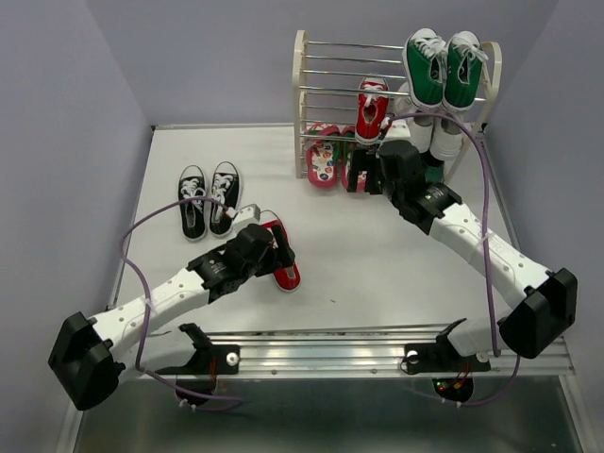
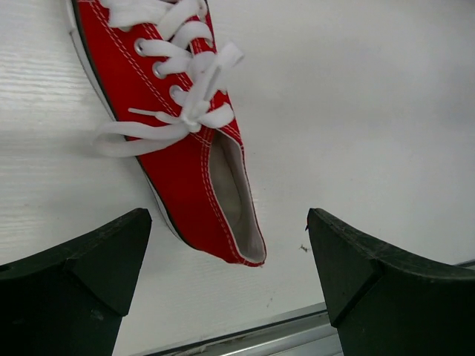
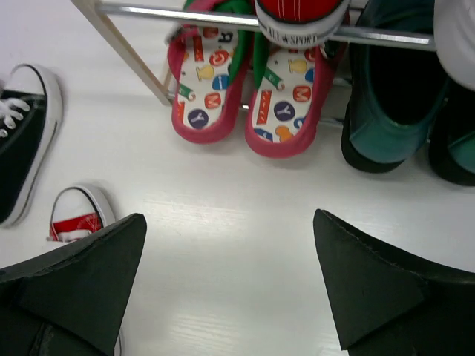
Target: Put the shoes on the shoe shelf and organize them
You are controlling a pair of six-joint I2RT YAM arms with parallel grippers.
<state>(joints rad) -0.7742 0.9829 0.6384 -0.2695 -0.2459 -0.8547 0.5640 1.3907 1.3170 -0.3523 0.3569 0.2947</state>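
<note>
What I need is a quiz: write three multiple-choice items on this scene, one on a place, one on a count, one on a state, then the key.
1. Where is the black pair?
A) top tier of the shelf
B) on the table, left of the shelf
C) bottom tier

2. How many red sneakers sit on the shelf?
A) none
B) one
C) two

3. How is the left tool?
A) open
B) shut on a red sneaker
C) shut on a flip-flop

Key:
1 B, the pair stands on the table, off the shelf.
2 B, one red sneaker is on a middle tier; the other lies on the table.
3 A, its fingers stand apart, with the shoe lying free ahead of them.
</note>
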